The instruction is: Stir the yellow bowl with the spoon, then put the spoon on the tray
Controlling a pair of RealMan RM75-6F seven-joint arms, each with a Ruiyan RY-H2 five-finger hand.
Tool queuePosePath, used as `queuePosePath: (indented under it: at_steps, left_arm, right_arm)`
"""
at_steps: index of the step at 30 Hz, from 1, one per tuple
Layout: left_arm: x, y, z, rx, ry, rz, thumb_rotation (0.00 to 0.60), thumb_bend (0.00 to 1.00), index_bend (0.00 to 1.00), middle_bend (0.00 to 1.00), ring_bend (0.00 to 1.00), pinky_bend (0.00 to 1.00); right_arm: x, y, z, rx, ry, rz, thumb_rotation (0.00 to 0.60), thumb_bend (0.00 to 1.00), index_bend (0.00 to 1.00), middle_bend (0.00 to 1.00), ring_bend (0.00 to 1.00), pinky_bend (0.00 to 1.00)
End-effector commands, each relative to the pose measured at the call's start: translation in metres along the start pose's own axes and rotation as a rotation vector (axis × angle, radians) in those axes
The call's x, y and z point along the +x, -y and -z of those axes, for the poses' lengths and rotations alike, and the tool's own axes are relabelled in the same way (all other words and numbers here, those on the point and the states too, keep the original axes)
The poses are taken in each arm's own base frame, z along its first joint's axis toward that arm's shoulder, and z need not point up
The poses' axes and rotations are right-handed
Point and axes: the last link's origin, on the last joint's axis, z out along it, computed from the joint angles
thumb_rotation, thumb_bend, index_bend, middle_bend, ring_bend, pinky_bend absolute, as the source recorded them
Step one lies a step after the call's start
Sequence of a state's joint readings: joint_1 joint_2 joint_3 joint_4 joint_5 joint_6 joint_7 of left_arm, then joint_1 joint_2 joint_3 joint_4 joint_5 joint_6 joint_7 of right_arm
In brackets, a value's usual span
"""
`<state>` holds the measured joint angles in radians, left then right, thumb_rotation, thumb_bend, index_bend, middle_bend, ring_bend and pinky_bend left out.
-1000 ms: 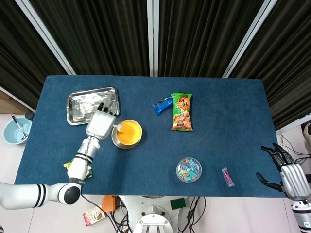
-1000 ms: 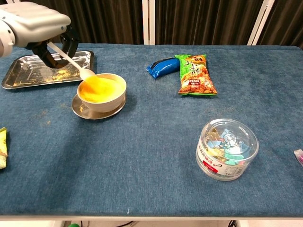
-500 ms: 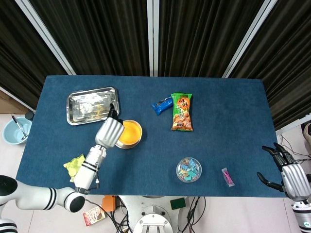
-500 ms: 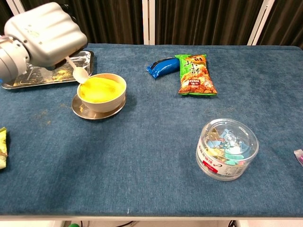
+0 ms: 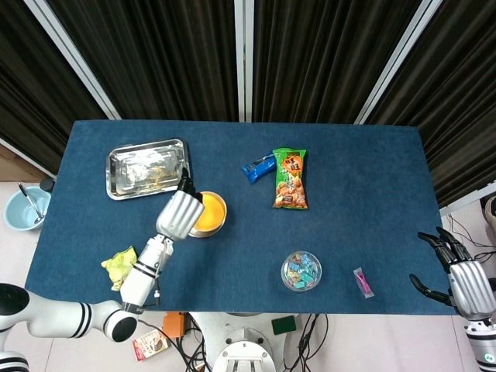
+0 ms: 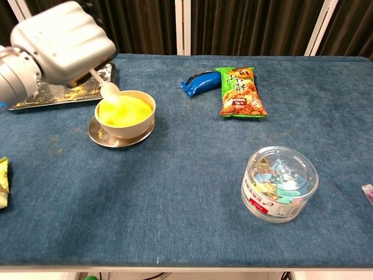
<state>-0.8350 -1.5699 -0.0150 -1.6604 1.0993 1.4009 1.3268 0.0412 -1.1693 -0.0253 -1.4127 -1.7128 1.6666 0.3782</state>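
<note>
Gripping the spoon [image 6: 106, 86], left hand [image 6: 63, 41] hovers over yellow bowl [image 6: 125, 114].

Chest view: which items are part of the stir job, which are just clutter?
Job:
- left robot hand, holding the spoon
- spoon, at the bowl's rim
- yellow bowl on its saucer
- tray

Clutter:
- green snack bag
- blue packet
- clear round tub
- yellow-green item at the left edge
</note>
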Motion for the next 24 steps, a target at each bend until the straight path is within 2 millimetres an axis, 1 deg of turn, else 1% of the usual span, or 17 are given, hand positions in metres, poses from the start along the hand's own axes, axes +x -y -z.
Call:
queuePosePath:
  at_steps: [1,3,5,6,8,9,12,14,16,24]
  left_arm:
    - [-0.004,0.024,-0.006,0.089,0.031,0.253,0.600,0.46,0.67,0.53,0.32,0.19]
    - [-0.011,0.035,-0.010,0.131,0.062,0.411,0.600,0.46,0.67,0.53,0.32,0.19]
    - [-0.019,0.047,-0.014,0.175,0.083,0.517,0.600,0.46,0.67,0.53,0.32,0.19]
    - [-0.025,0.056,-0.018,0.208,0.093,0.567,0.600,0.46,0.67,0.53,0.32,0.18]
    - [-0.037,0.069,-0.024,0.259,0.109,0.623,0.600,0.46,0.67,0.52,0.31,0.18]
    - [-0.047,0.076,-0.028,0.284,0.127,0.656,0.600,0.46,0.67,0.52,0.31,0.18]
    - [-0.072,0.088,-0.036,0.348,0.188,0.744,0.600,0.45,0.67,0.51,0.31,0.18]
    - [-0.090,0.092,-0.041,0.381,0.244,0.783,0.600,0.45,0.66,0.51,0.30,0.18]
    - [-0.104,0.094,-0.044,0.406,0.289,0.803,0.600,0.45,0.65,0.50,0.29,0.17]
    - [-0.148,0.096,-0.057,0.507,0.401,0.821,0.600,0.45,0.61,0.48,0.28,0.17]
  right_arm:
    - [0.001,0.000,0.001,-0.002,-0.001,0.005,0.600,0.24,0.17,0.22,0.08,0.19]
    - [0.002,0.001,0.001,-0.002,-0.001,0.008,0.600,0.24,0.17,0.22,0.08,0.19]
    - [0.002,0.003,0.000,-0.002,0.001,0.010,0.600,0.24,0.17,0.22,0.08,0.19]
    - [0.002,0.004,0.000,0.000,0.002,0.014,0.600,0.24,0.17,0.22,0.08,0.19]
    - [0.003,0.006,0.000,0.002,0.002,0.018,0.600,0.24,0.17,0.22,0.08,0.19]
    - [0.003,0.007,-0.001,0.002,0.002,0.021,0.600,0.24,0.17,0.22,0.08,0.19]
    - [0.004,0.010,-0.002,0.003,0.003,0.029,0.600,0.25,0.17,0.22,0.08,0.19]
    - [0.003,0.013,-0.003,0.005,0.006,0.033,0.600,0.25,0.17,0.22,0.08,0.19]
    - [0.003,0.015,-0.003,0.004,0.010,0.035,0.600,0.25,0.17,0.22,0.08,0.19]
    - [0.003,0.020,-0.006,-0.011,0.016,0.054,0.600,0.25,0.17,0.22,0.08,0.19]
